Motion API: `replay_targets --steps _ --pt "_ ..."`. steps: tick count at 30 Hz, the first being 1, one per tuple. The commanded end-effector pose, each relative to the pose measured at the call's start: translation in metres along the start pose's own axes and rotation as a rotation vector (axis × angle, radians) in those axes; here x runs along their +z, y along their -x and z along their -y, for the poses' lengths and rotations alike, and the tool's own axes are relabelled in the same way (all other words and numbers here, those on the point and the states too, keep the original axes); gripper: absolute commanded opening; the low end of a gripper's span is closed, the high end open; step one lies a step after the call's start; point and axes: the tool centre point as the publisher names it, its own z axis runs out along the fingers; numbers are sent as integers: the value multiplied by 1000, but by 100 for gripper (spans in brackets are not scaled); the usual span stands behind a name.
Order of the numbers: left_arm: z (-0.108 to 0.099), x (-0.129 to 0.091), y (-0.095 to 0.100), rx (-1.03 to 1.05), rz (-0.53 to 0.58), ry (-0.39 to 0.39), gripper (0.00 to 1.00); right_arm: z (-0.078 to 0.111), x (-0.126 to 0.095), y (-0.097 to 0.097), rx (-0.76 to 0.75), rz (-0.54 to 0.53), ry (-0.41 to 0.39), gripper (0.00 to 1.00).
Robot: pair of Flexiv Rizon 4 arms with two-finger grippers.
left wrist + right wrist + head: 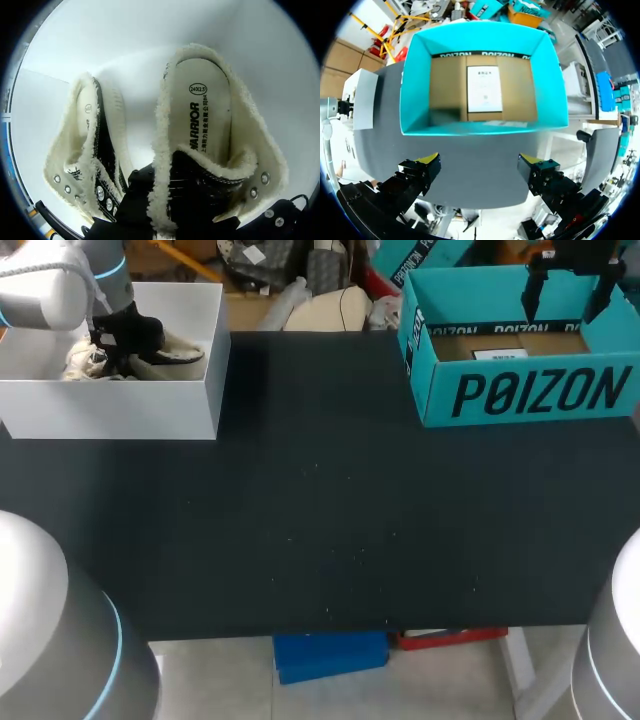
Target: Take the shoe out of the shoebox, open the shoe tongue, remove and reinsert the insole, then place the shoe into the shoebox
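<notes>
A dark table (320, 520) fills the head view, bare across its middle and near side. At its far right corner stands the teal shoebox (530, 390), open-topped, with a brown cardboard floor and a white sheet (484, 89) lying flat on it. At the far left corner sits a white box (110, 410), well apart from the teal one. The left arm (50, 290) comes in over the white box, and the left gripper (118, 340) is down inside it, pressed into the shoe (200, 125). This claw is nearly shut and has a grip on the shoe. The right gripper (481, 160) hangs above the teal shoebox with its jaws spread wide, holding nothing. The shoe is black with cream fleece lining. A second shoe (90, 150) lies just beside it. The pale insole (202, 110) shows inside the first shoe's open mouth.
</notes>
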Motion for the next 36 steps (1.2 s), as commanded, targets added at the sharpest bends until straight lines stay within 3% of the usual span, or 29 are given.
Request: replay_targets --steps 1,10,15,19,22,27,36 --pt "-4 -40 -1 6 29 -8 0 0 0 0 0 1 -1 100" --pt "3 -157 20 -80 159 16 0 0 0 0 0 1 -1 100" --pt "35 -232 17 -121 269 -4 0 0 0 0 0 1 -1 100" --pt "74 -267 -2 -127 304 -9 0 0 0 0 0 1 -1 100" --pt "110 -280 -22 -108 318 -9 0 0 0 0 0 1 -1 100" --pt "173 -283 -61 -66 269 -16 0 0 0 0 0 1 -1 100" --pt "270 -255 -122 -35 191 28 0 0 0 0 0 1 -1 100"
